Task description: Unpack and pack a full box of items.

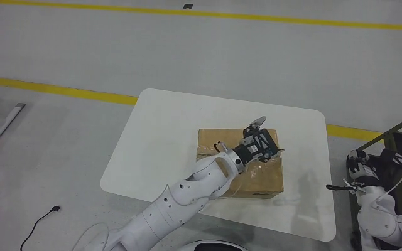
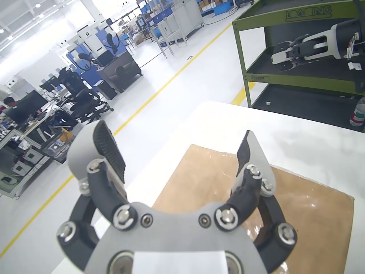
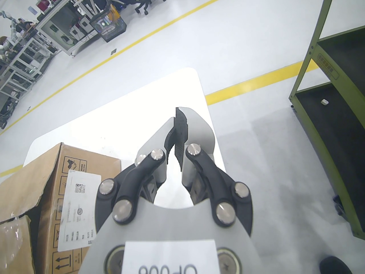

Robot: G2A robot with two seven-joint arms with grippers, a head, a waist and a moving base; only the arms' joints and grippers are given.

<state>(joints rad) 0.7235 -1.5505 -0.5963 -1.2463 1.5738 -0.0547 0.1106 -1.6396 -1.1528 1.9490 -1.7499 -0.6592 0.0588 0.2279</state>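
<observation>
The left end effector (image 2: 174, 136) hangs directly over the box (image 1: 260, 179), above the top panel near its far edge, with its ribbed pads spread wide apart and nothing between them. The box lies straight below and slightly toward the robot from those pads. The box sits right of centre on the white surface (image 1: 163, 138). It is plain brown cardboard, a little longer across than deep, and its top is glossy with clear tape or film. A printed label is stuck on the side facing the right arm. On that side one top edge looks ragged and slightly lifted, with a dark gap under it, though whether a flap is really loose is hard to tell. Farther right, off the surface's edge and beside the green cart (image 2: 268, 16), the right end effector (image 3: 176, 124) has its pads pressed together on nothing and is well apart from the box. The left arm is clearly the nearer one.
</observation>
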